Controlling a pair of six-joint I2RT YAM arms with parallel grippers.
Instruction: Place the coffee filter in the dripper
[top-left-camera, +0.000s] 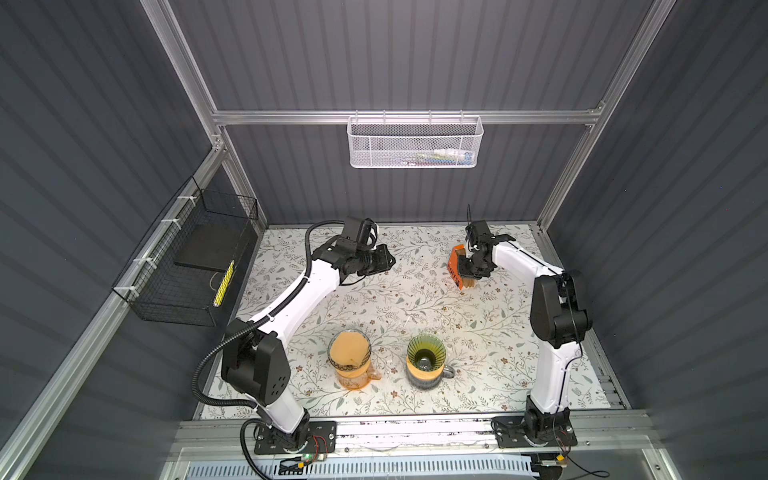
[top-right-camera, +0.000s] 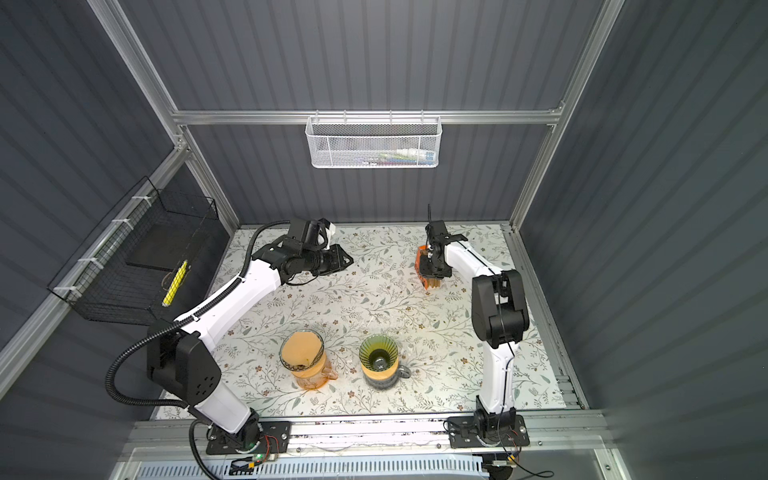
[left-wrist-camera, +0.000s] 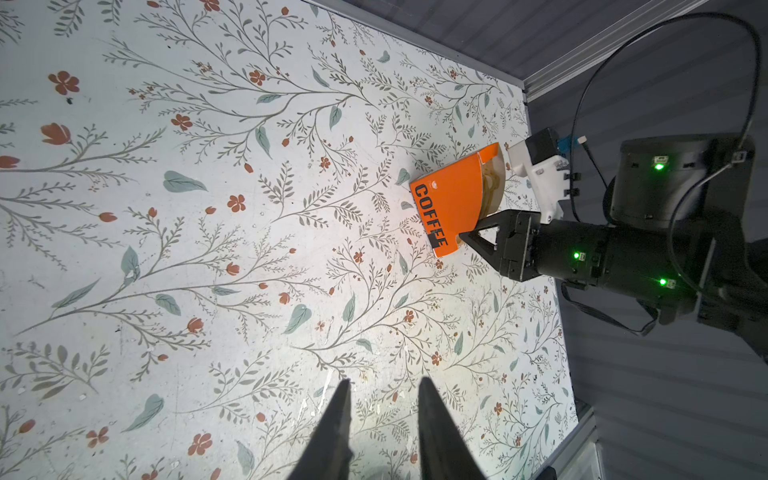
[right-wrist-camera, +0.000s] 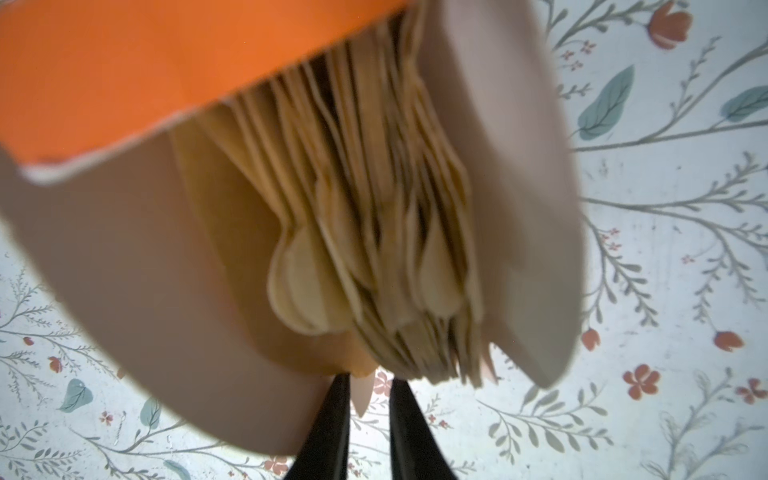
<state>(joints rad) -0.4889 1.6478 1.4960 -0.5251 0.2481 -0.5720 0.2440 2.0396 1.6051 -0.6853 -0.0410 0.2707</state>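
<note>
Right wrist view: right gripper (right-wrist-camera: 365, 399) parted, empty, just by the tan paper filters (right-wrist-camera: 360, 395) (orange cardboard box (right-wrist-camera: 124, 62) above); left gripper (left-wrist-camera: 382, 399) parted, empty.

probably a lab: aluminium frame (top-left-camera: 399, 117), grey panelled walls (top-left-camera: 386, 54).

The table (top-left-camera: 415, 299) is bright and the grey walls (top-left-camera: 83, 124) around it are dim; light falls from above, with a white shine on the table (left-wrist-camera: 374, 232); both top views are sharp but bend at the edges; in the right wrist view the orange box (right-wrist-camera: 124, 62) and the paper filters (right-wrist-camera: 374, 249) look blurry and fuzzy.
</note>
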